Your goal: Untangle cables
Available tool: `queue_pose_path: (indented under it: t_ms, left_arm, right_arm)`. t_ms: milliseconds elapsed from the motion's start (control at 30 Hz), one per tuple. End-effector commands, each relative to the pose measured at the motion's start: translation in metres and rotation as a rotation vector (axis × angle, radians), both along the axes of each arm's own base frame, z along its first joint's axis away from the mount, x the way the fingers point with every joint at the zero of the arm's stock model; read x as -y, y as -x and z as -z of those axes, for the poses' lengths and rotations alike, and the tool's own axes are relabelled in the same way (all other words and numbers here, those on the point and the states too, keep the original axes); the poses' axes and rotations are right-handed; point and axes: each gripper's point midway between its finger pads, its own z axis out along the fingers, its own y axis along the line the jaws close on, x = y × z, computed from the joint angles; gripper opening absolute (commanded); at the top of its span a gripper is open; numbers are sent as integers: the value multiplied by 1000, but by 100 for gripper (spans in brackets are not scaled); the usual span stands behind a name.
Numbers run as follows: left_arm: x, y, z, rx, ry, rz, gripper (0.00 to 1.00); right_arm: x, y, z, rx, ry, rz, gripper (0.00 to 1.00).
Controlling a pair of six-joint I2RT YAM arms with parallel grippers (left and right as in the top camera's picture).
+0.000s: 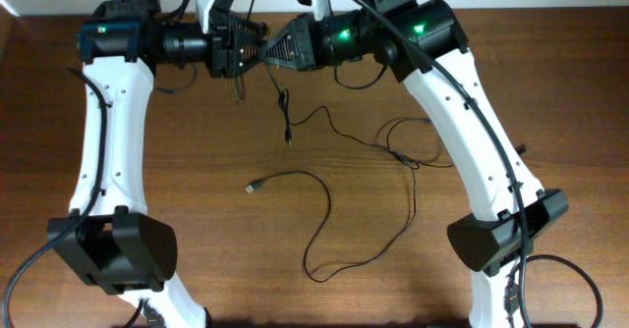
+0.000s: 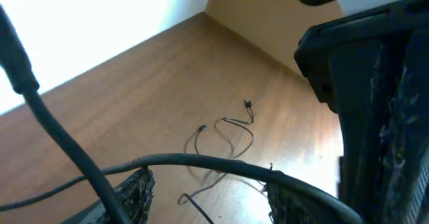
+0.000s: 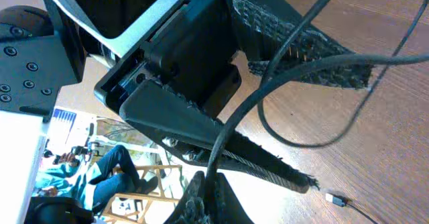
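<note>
I am holding my left pincer (image 2: 213,194) partly open, gripping nothing, a cable (image 2: 201,161) draped across its fingertips, my right pincer (image 3: 209,200) pinching it just opposite, so I'm aiming to back away slowly without snagging.

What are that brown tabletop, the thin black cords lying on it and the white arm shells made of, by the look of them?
The brown tabletop looks like wood or wood veneer, matt, with streaky grain. The thin black cords are probably sheathed in rubbery plastic, since they lie in soft loops; their small plug ends look metallic. The white arm shells seem to be moulded plastic, smooth with a slight sheen.
</note>
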Motion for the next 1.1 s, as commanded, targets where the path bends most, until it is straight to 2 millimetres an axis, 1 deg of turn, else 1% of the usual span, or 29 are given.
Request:
queue_pose_path:
  t_ms: [0,67,100,133,167,200,233,267,300,333,367,400,433,467,500,567,600,633,667,733,800,833,867,900,967,1000,1067]
  left_arm:
    - [1,-9,-9,124,7,29,41]
    - [1,-15,-15,184,3,29,33]
    - [0,-18,-18,215,1,27,30]
    - [-4,-22,-21,242,-2,19,27]
    - [-10,-25,-23,261,-4,7,26]
    - [-15,-29,-25,264,0,-9,26]
    - [-20,-32,-27,263,4,-26,26]
    - [-31,-36,-30,263,7,-55,25]
    - [-37,-37,-30,259,8,-70,25]
    - [-47,-40,-30,249,11,-96,25]
    - [-68,-43,-31,221,17,-147,25]
    - [-82,-45,-31,203,23,-182,25]
    - [-100,-47,-31,179,30,-228,21]
    - [-116,-47,-33,165,36,-269,16]
    - [-136,-46,-36,156,33,-323,14]
    - [-169,-44,-35,111,-3,-451,11]
    - [-176,-44,-27,65,-46,-511,11]
    - [-178,-43,-14,8,-94,-557,12]
    - [-169,-39,8,-54,-181,-563,15]
    - [-149,-27,42,-195,-326,-584,21]
    - [-112,-7,64,-408,-364,-598,23]
    - [-93,4,76,-527,-397,-638,25]
    - [-78,10,85,-595,-442,-690,28]
    - [-64,14,95,-612,-506,-721,31]
    - [-45,26,120,-648,-636,-814,34]
    - [-26,38,139,-694,-679,-838,33]
    - [6,54,169,-760,-682,-838,35]
  right_arm:
    - [-3,6,0,-3,0,-17,14]
    - [-3,7,1,-11,4,-17,67]
    - [-2,8,3,-14,11,-20,83]
    - [1,7,8,-28,35,-4,95]
    - [7,4,19,-46,90,36,99]
    - [14,2,29,-49,138,61,99]
    - [26,-1,42,-72,208,107,99]
    - [42,-4,57,-103,292,159,99]
    - [50,-4,62,-106,321,170,99]
    - [65,-8,71,-121,375,203,99]
    - [83,-13,80,-137,437,256,99]
    - [93,-16,83,-149,457,277,99]
    - [98,-17,82,-148,449,269,99]
    - [97,-17,80,-142,431,251,96]
    - [93,-16,77,-134,413,234,92]
    - [83,-15,75,-101,405,210,91]
    - [84,-17,75,-93,404,215,92]
    - [89,-21,76,-87,414,234,96]
    - [106,-30,81,-93,453,284,99]
    - [148,-42,90,-140,514,377,99]
    - [182,-49,93,-192,526,442,99]
    - [202,-54,95,-217,528,483,99]
    - [215,-56,95,-232,529,509,99]
    - [229,-59,96,-247,529,538,99]
    - [246,-61,99,-264,549,574,99]
    - [254,-60,102,-269,584,596,99]
    - [257,-58,104,-255,609,585,99]
